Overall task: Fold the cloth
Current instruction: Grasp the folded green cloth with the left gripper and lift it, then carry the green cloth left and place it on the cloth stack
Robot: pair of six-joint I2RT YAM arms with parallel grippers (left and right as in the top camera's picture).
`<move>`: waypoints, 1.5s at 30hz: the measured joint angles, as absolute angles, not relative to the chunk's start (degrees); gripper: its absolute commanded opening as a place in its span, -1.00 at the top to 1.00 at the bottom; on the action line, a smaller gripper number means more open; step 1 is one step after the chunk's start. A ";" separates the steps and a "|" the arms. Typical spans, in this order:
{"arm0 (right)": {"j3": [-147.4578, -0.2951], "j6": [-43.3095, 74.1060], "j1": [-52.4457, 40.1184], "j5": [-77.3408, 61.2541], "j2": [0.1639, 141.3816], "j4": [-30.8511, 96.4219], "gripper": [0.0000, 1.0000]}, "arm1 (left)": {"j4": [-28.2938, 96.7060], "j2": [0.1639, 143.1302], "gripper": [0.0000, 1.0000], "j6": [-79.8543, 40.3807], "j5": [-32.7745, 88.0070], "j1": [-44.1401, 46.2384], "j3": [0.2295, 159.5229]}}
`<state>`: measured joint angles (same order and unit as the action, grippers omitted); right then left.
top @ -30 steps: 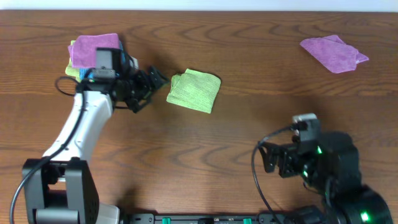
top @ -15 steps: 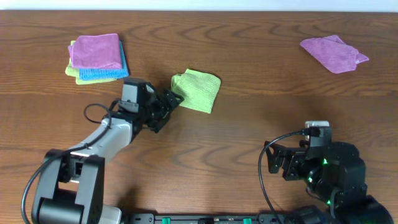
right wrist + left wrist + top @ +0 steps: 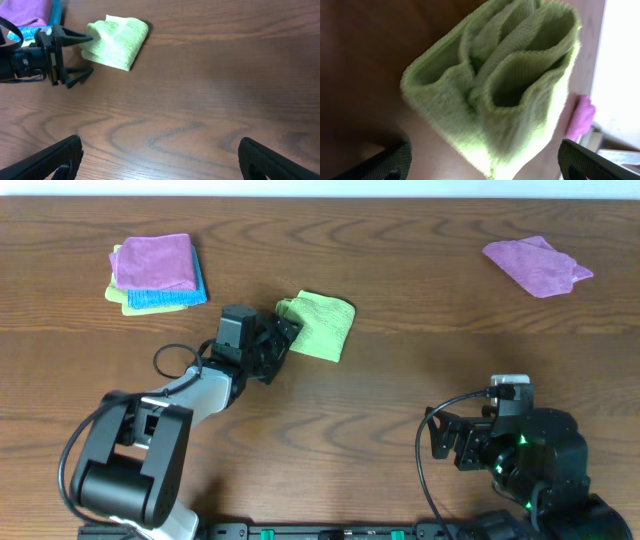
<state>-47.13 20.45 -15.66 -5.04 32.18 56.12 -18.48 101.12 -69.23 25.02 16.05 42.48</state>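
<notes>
The lime-green cloth (image 3: pixel 320 326) lies folded into a small wad on the wooden table, its layered folds filling the left wrist view (image 3: pixel 495 85). It also shows in the right wrist view (image 3: pixel 117 42). My left gripper (image 3: pixel 284 338) is open at the cloth's left edge, its fingers (image 3: pixel 480 162) spread either side of the cloth's corner. My right gripper (image 3: pixel 440 442) is open and empty near the table's front right, over bare wood (image 3: pixel 160 160).
A stack of folded cloths, purple (image 3: pixel 153 262) on blue (image 3: pixel 165 298) on green, lies at the back left. A crumpled purple cloth (image 3: pixel 535 265) lies at the back right. The left arm (image 3: pixel 30 60) shows in the right wrist view.
My left gripper has moved from beside the stack to the right and forward, up to the green cloth's left edge. The right arm shifted very slightly a second ago, then stayed still.
</notes>
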 measured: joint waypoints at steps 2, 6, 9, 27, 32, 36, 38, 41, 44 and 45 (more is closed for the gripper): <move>-47.13 20.47 -15.66 -5.06 32.18 56.12 -0.98 | -20.56 102.17 -0.91 -70.26 25.04 16.10 42.72; -47.13 20.47 -15.66 -5.06 32.18 56.12 -0.98 | -24.40 104.33 -0.84 -72.25 25.06 16.32 43.48; -47.13 20.47 -15.66 -5.04 32.18 56.12 -0.99 | -25.98 106.21 -0.37 -73.30 24.49 16.67 43.99; -47.11 20.47 -15.66 -5.04 32.18 56.12 -0.99 | -31.70 109.51 0.88 -64.16 22.33 17.12 43.09; -47.11 20.47 -15.66 -5.02 32.18 56.12 -0.99 | -31.59 109.82 0.89 -60.51 26.17 16.10 45.74; -47.11 20.47 -15.66 -5.04 32.18 56.12 -0.98 | -27.38 109.95 0.89 -59.27 29.95 13.80 53.47; -47.11 20.47 -15.66 -5.02 32.18 56.12 -0.99 | -22.59 109.95 0.89 -58.37 31.73 11.77 59.20; -47.11 20.49 -15.66 -5.02 32.18 56.12 -0.98 | -14.02 109.95 0.89 -56.95 33.41 8.86 67.16; -47.11 20.49 -15.66 -4.99 32.18 56.10 -0.99 | -5.34 109.95 0.89 -54.52 34.33 6.09 75.35; -47.11 20.51 -15.66 -4.97 32.18 56.12 -0.99 | -2.46 109.95 0.89 -53.43 34.35 5.04 78.54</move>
<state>-47.11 20.51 -15.66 -4.97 32.18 56.12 -2.46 109.95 -53.43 34.35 5.04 78.54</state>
